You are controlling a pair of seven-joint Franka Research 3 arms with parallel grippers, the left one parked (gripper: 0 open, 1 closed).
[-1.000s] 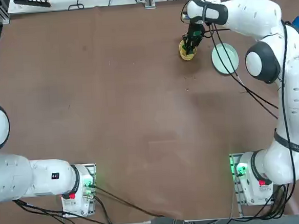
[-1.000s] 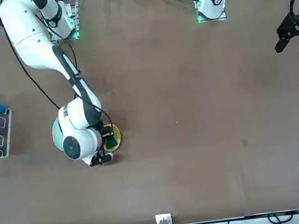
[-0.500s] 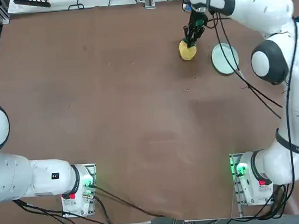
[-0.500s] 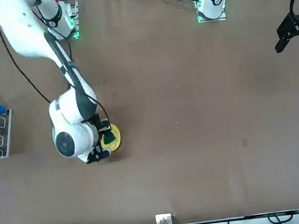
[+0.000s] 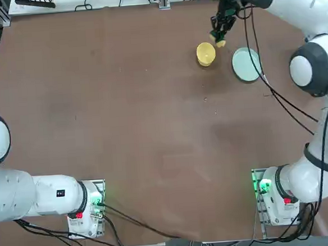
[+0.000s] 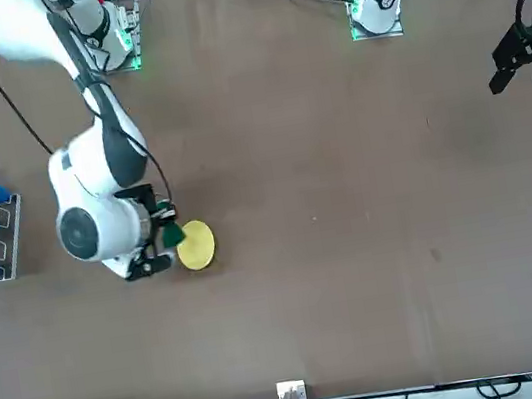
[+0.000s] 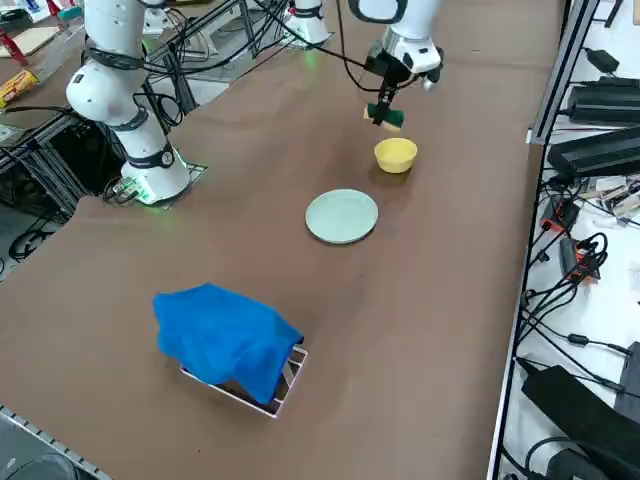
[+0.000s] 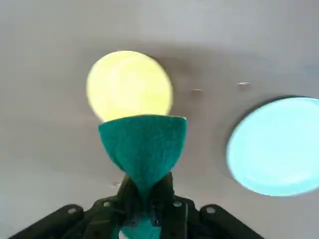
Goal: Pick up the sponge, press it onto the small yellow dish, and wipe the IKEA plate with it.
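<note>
1. The right gripper (image 8: 144,211) is clamped tight on the sponge (image 8: 143,147), its fingers pinching the middle so the green face bows outward into a cone.
2. That bowing suggests the sponge is soft and light; it squashes readily under the pinch and will likely flatten against a dish instead of scraping it.
3. A grip low on the block would leave most of the green pad free for wiping; a pinch at the middle, as here, probably wastes pad area.
4. The small yellow dish (image 5: 206,53) sits on the table below and just beside the tool, not touching the sponge.
5. The IKEA plate (image 5: 246,64) lies near the tool on the other side, apart from the yellow dish, bare table between them.
6. Both dishes look rigid and smooth, so they may slide on the table under a sideways wipe.
7. In the front view the arm's bulk covers the plate entirely.
8. The sponge's yellow foam layer is visible in the right side and overhead views.
9. How high the tool hangs above the table is hard to judge.
</note>
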